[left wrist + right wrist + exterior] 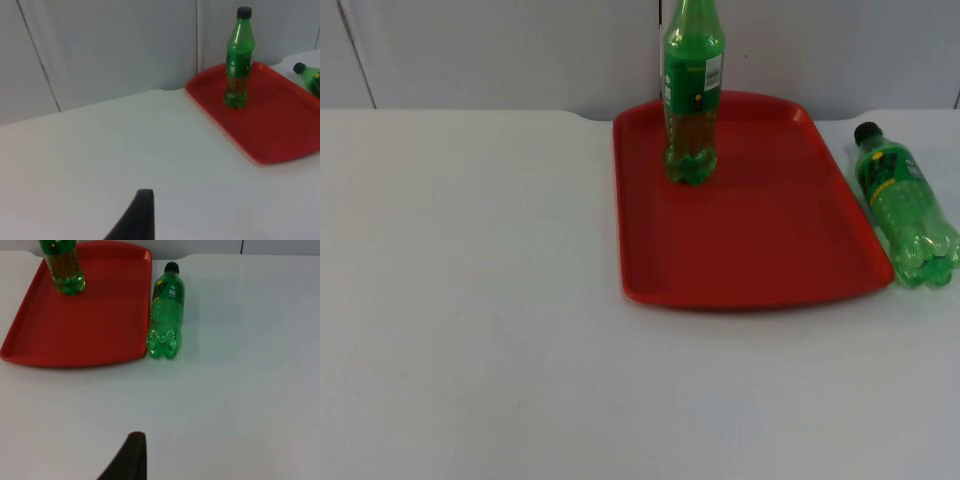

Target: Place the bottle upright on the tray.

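You have one green plastic bottle [692, 95] already standing upright near the far edge of the red plastic tray [760, 250]. A second green plastic bottle with a black cap [905, 205] lies on its side on the white desk [470, 300], just beside the tray's right edge, probably next to lift. You cannot tell how either arm's jaws stand.

One black fingertip of the left tool [137, 215] and right tool [131, 456] hangs above the table.
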Controlling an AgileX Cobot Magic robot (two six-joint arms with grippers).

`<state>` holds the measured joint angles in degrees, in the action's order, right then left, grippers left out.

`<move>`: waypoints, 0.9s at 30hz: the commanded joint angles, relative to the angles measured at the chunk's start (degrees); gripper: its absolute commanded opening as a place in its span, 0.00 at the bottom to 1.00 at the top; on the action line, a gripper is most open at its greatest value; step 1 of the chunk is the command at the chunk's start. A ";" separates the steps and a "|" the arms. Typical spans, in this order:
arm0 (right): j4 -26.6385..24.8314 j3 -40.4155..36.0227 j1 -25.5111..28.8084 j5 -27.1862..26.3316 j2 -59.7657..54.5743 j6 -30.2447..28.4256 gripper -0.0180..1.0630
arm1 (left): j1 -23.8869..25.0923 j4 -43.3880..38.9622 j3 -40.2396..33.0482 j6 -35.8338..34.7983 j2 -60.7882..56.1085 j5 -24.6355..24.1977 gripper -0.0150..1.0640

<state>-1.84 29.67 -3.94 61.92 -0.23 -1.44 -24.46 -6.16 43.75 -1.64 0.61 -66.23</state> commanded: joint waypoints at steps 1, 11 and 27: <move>0.17 -0.07 -0.11 -0.20 0.23 -0.53 0.99 | -0.09 -0.61 -0.18 -0.74 -0.61 -1.21 0.99; 0.17 -0.07 -0.11 -0.20 0.23 -0.53 0.99 | -0.09 -0.92 -6.08 -1.21 -0.61 -1.79 0.99; 0.17 -0.07 -0.11 -0.20 0.23 -0.53 0.99 | -0.09 -0.32 -15.46 -3.41 -0.61 4.48 0.99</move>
<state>-1.84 29.67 -3.94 61.92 -0.23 -1.44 -24.46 -6.79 28.62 -4.80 0.23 -62.42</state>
